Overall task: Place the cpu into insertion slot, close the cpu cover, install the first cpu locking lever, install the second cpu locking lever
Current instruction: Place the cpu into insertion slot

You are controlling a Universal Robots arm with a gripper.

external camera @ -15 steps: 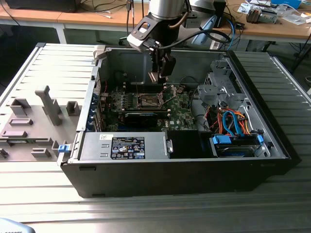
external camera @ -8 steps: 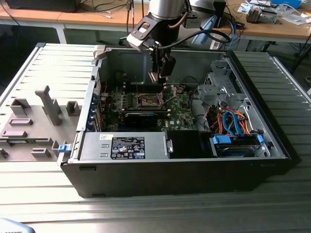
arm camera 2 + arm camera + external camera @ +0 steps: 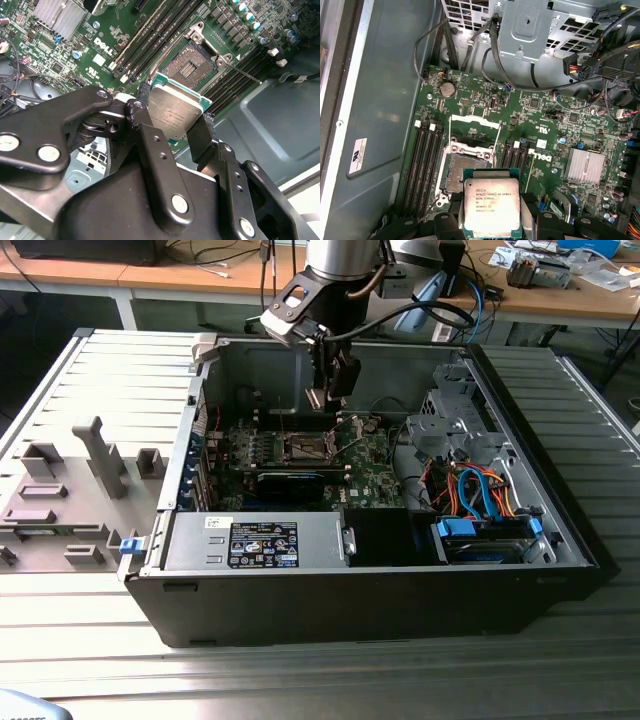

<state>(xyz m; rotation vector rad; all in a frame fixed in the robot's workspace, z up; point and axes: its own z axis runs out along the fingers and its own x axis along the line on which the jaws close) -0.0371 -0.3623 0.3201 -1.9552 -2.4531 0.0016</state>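
The end effector (image 3: 174,114) is pinching the cpu (image 3: 176,106) by two opposite edges, one black finger (image 3: 141,107) on each side. The chip's silvery top face looks toward the cameras in both wrist views. In the exterior view the end effector (image 3: 322,395) hangs inside the open computer case (image 3: 400,600), above the motherboard (image 3: 372,465) and not touching it.

In the first wrist view the cpu (image 3: 491,205) sits just in front of the insertion slot (image 3: 461,170), overlapping its near rim. The socket is bare, its dark centre exposed. The cpu cover (image 3: 475,118) stands swung open on the far side of the slot. Rows of memory slots (image 3: 425,160) flank the socket on both sides. A finned heatsink (image 3: 585,165) sits further along the green board, and a grey metal drive cage (image 3: 530,30) with cables lies beyond it.

In the exterior view the slot (image 3: 305,448) lies below the chip. A power supply (image 3: 260,540) fills the case's near side. The case rests on a slatted metal surface (image 3: 300,680), with a grey fixture tray (image 3: 60,500) at the exterior view's left.
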